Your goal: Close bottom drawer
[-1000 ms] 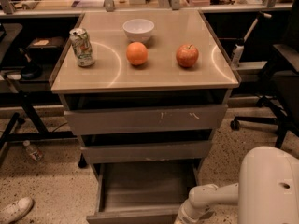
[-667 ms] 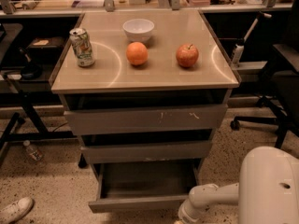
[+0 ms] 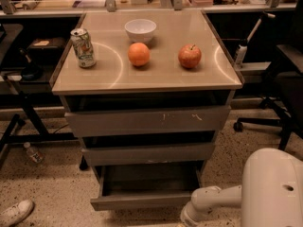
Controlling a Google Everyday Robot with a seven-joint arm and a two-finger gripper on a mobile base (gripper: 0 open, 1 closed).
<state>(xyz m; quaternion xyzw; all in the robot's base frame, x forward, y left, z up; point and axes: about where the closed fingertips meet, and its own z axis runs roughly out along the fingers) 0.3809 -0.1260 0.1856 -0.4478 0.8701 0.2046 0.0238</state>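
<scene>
The bottom drawer [image 3: 142, 200] is the narrowest of three grey-brown drawers in the cabinet. It stands partly pulled out, and its shallow empty tray [image 3: 149, 178] shows behind the plain front panel. My gripper [image 3: 185, 220] is at the lower edge of the view, at the right end of that front panel, on the end of my white arm [image 3: 218, 200]. Its tip is cut off by the frame edge.
On the cabinet top [image 3: 156, 74] stand a drink can [image 3: 83, 48], a white bowl [image 3: 140, 30], an orange [image 3: 138, 54] and an apple [image 3: 189, 56]. The top drawer [image 3: 147, 119] and middle drawer [image 3: 147, 152] protrude slightly. A chair base [image 3: 265, 122] is at right; a shoe [image 3: 14, 213] and bottle [image 3: 33, 152] lie at left.
The bottom drawer has slid back into the cabinet, so less of its tray shows. My arm has hardly moved.
</scene>
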